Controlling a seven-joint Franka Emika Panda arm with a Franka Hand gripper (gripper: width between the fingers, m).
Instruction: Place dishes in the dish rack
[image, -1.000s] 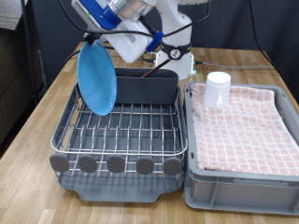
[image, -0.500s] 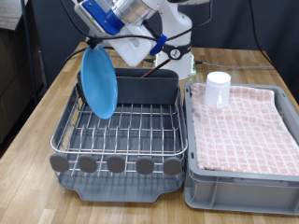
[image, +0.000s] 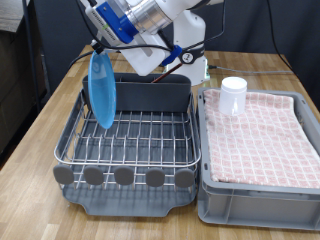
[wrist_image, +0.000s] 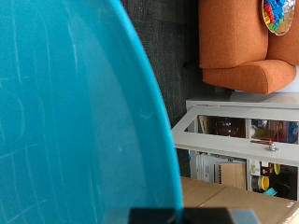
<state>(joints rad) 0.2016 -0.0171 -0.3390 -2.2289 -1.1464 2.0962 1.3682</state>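
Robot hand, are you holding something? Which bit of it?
Yes: the gripper holds the blue plate by its top rim, on edge over the rack. The fingers themselves are hard to make out.

The light-blue plate (image: 101, 88) stood nearly on edge over the silver wire dish rack (image: 130, 140) at its far corner on the exterior view's left, its lower rim seemingly above the wires, while the small white jar (image: 233, 96) sat upright on the crate's far edge.
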